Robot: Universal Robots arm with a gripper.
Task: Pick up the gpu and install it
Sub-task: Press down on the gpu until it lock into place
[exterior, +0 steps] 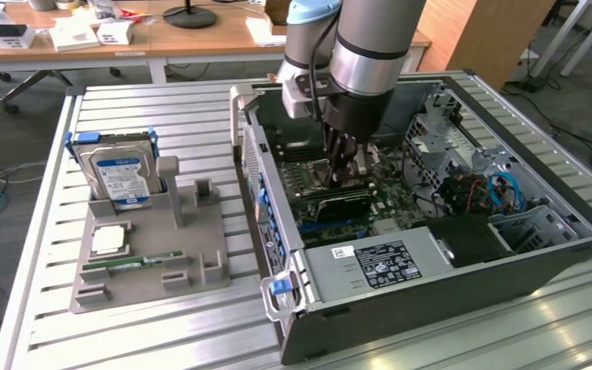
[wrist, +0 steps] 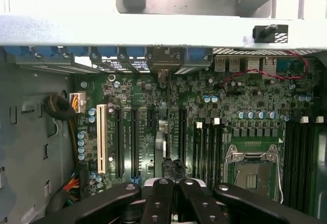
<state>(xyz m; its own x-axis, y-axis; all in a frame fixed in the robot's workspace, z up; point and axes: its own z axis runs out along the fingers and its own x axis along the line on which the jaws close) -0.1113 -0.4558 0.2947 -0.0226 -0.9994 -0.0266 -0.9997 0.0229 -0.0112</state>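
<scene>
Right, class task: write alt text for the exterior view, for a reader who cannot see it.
A robot arm reaches into an open computer case, its gripper shut and empty near the gpu, a dark card standing on edge on the motherboard. On the exterior view's left, a grey holder carries a hard drive and a RAM stick.

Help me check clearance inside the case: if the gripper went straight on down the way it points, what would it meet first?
Most likely the gpu, the dark card right below the shut gripper, over the motherboard slots. Whether the two already touch is unclear from this angle.
</scene>
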